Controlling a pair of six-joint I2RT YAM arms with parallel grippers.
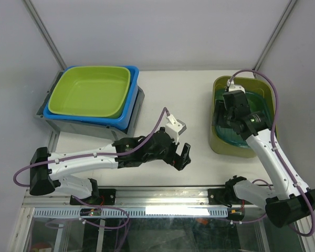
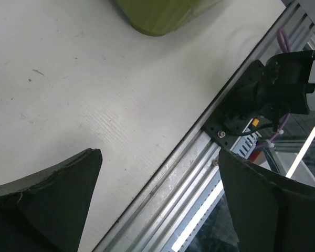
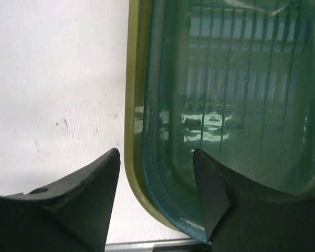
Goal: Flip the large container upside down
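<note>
In the overhead view much of the large container (image 1: 223,147) is covered by the right arm. The fingertips of the right gripper (image 1: 224,118) are hidden beneath its wrist, so the grip cannot be judged from above. In the right wrist view, only the left rim and one rounded near corner of the large container (image 3: 132,105) are seen, and the rest is cut off by the frame. In the left wrist view a single corner of it is caught at the top edge.

The olive-green large container is placed on the right side of the table (image 1: 199,94), upright, with its mouth turned up. Its long axis is directed away from the arm bases, toward the far edge. A teal tub (image 1: 261,106) is nested inside it, also mouth up. The glossy floor of the tub is covered with reflections, and little else can be made out there.

The right gripper (image 3: 155,152) is set astride the left rim, with one finger (image 3: 84,189) outside over the table and the other inside the teal tub. The jaws are partly parted. A gap is seen on each side of the two rims, and nothing is clamped.

The left gripper (image 1: 181,156) is held over the middle of the table near the metal rail (image 2: 189,173). Its jaws are spread wide and nothing is held.
</note>
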